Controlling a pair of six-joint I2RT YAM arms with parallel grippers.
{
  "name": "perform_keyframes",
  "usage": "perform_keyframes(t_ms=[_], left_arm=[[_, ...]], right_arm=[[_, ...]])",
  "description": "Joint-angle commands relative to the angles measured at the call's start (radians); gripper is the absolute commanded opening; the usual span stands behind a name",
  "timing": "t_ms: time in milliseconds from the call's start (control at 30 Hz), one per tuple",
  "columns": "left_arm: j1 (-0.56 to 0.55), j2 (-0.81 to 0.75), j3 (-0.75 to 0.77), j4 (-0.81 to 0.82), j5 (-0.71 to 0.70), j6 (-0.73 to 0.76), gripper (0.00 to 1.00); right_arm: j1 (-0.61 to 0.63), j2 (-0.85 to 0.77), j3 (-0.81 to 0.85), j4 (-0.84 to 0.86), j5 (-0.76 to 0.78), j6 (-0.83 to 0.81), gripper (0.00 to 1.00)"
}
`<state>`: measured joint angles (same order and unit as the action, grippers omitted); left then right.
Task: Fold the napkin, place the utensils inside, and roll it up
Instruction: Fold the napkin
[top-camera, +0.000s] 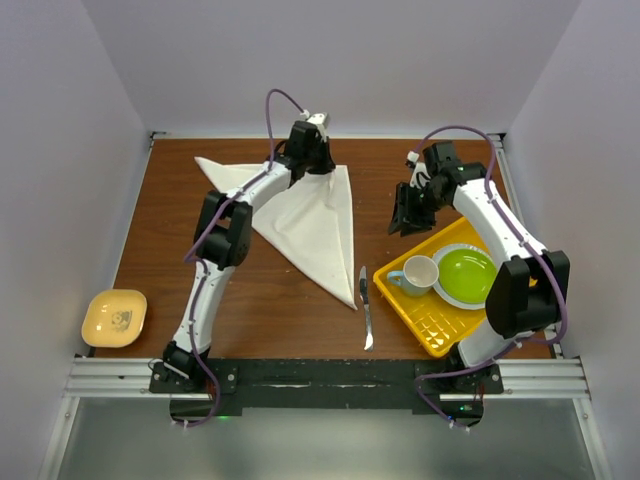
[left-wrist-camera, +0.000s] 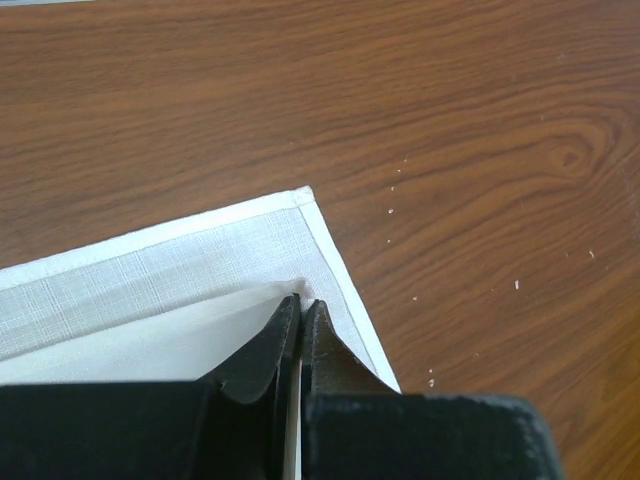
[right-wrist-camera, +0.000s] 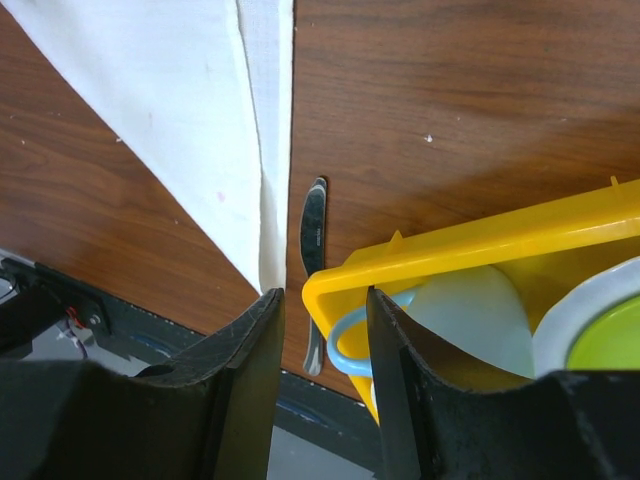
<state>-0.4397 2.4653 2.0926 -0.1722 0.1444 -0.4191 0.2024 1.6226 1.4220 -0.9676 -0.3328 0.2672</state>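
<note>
1. Napkin position: the white square cloth napkin (top-camera: 310, 220) lies on the brown wooden counter (top-camera: 250, 300), left of centre. It is doubled into a triangle.
2. Napkin orientation: the folded long edge runs diagonally from the far-left corner to a sharp tip that points at the near edge. The right-hand edge runs almost straight from far to near.
3. Left tool (left-wrist-camera: 300, 310): clenched on the upper layer of cloth at the far-right corner of the triangle. The hemmed corner of the lower layer lies flat just beyond the tips. Judgement: the grip holds the top layer so that it can be laid corner on corner, and the two corners do not yet coincide.
4. Knife: the slim silver metal table knife (top-camera: 366, 306) lies bare on the counter between the napkin tip and the yellow plastic tray (top-camera: 395, 300), just beside both. Its long axis runs far to near, roughly parallel to the napkin's right-hand edge. The blade end points to the far side.
5. Right tool (right-wrist-camera: 322, 300): partly spread and grasping nothing. It hovers over the far-left corner of the tray, with the knife in its line of sight. Judgement: it waits there, clear of the cloth, within reach of the knife.
</note>
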Motion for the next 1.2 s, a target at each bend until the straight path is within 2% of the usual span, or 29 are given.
perform_keyframes(t_ms=[0,467,500,600,633,700,733,800,833,933,967,1000,1067,1100,1167], left_arm=[[-0.01,-0.023,0.047,0.036,-0.023,0.036,0.0],[-0.01,0.021,0.119,0.054,-0.054,-0.026,0.0],[-0.008,0.032,0.127,0.048,-0.055,-0.026,0.02],[-0.007,0.026,0.126,0.04,-0.055,-0.026,0.26],[-0.005,0.021,0.126,0.028,-0.06,-0.026,0.4],[0.004,-0.008,0.122,0.02,-0.06,-0.04,0.48],[0.007,-0.022,0.118,0.007,-0.065,-0.047,0.56],[0.022,-0.074,0.116,-0.013,-0.054,-0.067,0.62],[0.028,-0.094,0.101,-0.026,-0.027,-0.075,0.71],[0.068,-0.195,0.006,-0.052,0.027,-0.122,0.73],[0.096,-0.272,-0.043,-0.046,0.037,-0.141,0.72],[0.113,-0.313,-0.149,-0.024,0.049,-0.15,0.67],[0.174,-0.409,-0.245,-0.01,0.11,-0.173,0.57],[0.197,-0.429,-0.316,-0.015,0.13,-0.179,0.44],[0.261,-0.459,-0.37,-0.015,0.214,-0.185,0.34]], right_arm=[[-0.003,-0.049,-0.012,-0.002,-0.031,-0.017,0.43],[-0.004,-0.033,-0.001,-0.01,-0.04,-0.02,0.44],[-0.003,-0.03,0.002,-0.011,-0.04,-0.022,0.44],[-0.004,-0.024,0.011,-0.013,-0.038,-0.02,0.47],[-0.003,-0.021,0.012,-0.013,-0.04,-0.022,0.48],[-0.003,-0.015,0.014,-0.013,-0.037,-0.025,0.5],[-0.004,-0.012,0.015,-0.011,-0.034,-0.026,0.52],[0.0,-0.01,0.014,0.003,-0.051,-0.016,0.55],[0.012,-0.01,0.009,0.01,-0.057,-0.011,0.56],[0.078,0.005,0.012,0.035,-0.06,-0.003,0.62],[0.103,0.013,0.011,0.052,-0.054,0.001,0.63],[0.151,0.017,0.009,0.062,-0.054,0.007,0.64],[0.195,0.039,0.0,0.104,-0.06,0.041,0.64],[0.225,0.048,-0.003,0.115,-0.072,0.053,0.64],[0.245,0.077,-0.009,0.142,-0.074,0.084,0.63]])
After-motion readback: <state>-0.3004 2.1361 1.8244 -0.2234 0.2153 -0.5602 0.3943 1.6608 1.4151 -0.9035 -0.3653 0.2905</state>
